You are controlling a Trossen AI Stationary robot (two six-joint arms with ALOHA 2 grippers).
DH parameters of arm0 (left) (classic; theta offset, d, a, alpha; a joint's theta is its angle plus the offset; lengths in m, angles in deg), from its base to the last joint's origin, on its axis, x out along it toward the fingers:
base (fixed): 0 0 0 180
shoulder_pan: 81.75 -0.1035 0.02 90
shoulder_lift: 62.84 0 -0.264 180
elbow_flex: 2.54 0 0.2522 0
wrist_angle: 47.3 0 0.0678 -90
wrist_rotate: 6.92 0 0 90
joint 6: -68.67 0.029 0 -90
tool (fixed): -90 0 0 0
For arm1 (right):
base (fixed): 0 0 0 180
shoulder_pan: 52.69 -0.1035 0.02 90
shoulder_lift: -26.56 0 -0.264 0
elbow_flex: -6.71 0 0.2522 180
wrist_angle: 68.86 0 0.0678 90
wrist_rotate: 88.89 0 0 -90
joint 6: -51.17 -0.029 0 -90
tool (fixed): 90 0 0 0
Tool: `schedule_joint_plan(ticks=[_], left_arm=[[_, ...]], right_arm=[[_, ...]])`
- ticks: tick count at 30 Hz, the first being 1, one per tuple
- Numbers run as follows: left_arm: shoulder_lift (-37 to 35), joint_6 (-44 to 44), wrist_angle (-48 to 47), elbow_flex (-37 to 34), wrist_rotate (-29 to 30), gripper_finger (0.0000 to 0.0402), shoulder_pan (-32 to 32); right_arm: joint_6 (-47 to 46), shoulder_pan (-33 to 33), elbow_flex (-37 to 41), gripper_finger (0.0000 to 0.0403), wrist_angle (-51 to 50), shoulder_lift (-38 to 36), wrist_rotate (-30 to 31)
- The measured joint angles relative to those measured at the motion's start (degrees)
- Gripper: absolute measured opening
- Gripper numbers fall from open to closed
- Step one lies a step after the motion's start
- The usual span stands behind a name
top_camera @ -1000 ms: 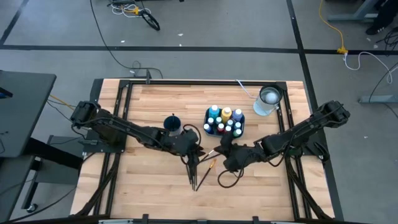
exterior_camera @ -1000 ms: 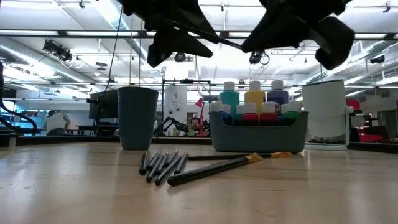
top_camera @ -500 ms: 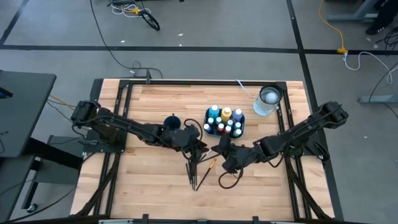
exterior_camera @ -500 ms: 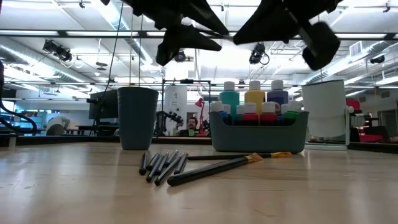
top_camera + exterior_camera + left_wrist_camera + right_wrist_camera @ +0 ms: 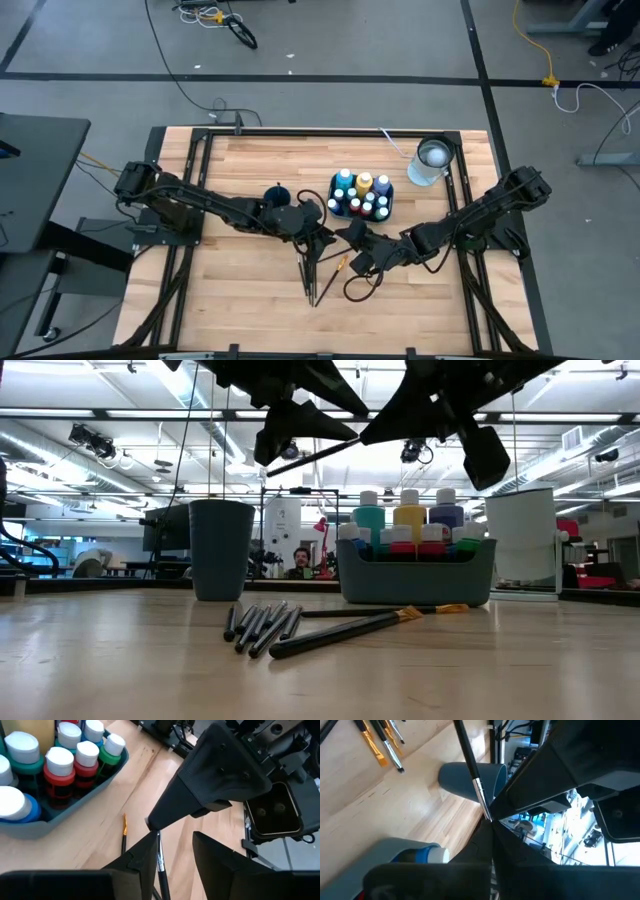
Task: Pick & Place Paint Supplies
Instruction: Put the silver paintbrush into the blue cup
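Note:
A thin dark paintbrush (image 5: 330, 455) hangs in the air between my two grippers, above the middle of the table. My right gripper (image 5: 346, 240) is shut on it (image 5: 490, 822). My left gripper (image 5: 322, 238) is open (image 5: 175, 855). The brush's shaft (image 5: 160, 865) runs between its fingers, close beside one of them. Several more brushes (image 5: 318, 272) lie flat on the wood below (image 5: 265, 628). Small white-capped paint bottles stand in a grey-blue bin (image 5: 362, 195), also in the low view (image 5: 415, 575). My right gripper pinches the brush's bristle end (image 5: 488, 814), just past the metal ferrule (image 5: 477, 787), between its two fingertips. The fingers come about level from the table's right. The brush sticks out ahead of them, lifted clear, its handle end (image 5: 268, 476) slanting lower. I cannot tell whether my left gripper's finger (image 5: 142, 860) touches the shaft.
A dark blue cup (image 5: 278, 197) stands left of the bin, also in the low view (image 5: 221, 548). A pale container (image 5: 430, 160) stands at the far right. One lying brush has yellow bristles (image 5: 432, 609). A cable loop (image 5: 358, 290) lies under my right arm.
My right gripper has moved toward the table's left, up to my left gripper. The brush between them has tipped: its handle end now hangs lower than a second ago.

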Motion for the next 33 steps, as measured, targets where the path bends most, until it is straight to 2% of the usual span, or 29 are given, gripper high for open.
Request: schedule_joint_plan(ticks=[6, 13, 22, 33], left_arm=[[0.0, 3.0, -0.5, 0.0, 5.2, 0.0135, 0.0], [0.0, 2.7, -3.7, 0.0, 5.6, 0.0135, -0.4], [0.0, 2.6, -3.2, 0.0, 5.9, 0.0135, -0.4], [0.0, 5.5, 0.2, 0.0, 8.3, 0.0135, -0.4]], right_arm=[[-3.1, 0.0, 0.0, 0.0000, -1.3, -0.1, 0.0], [-4.2, -0.1, 0.0, 0.0000, -1.6, -0.1, -0.1], [-3.8, 0.5, 0.0, 0.0000, -0.9, -0.1, 2.9], [-5.7, 0.6, 0.0, 0.0000, -0.6, -0.1, 3.0]])
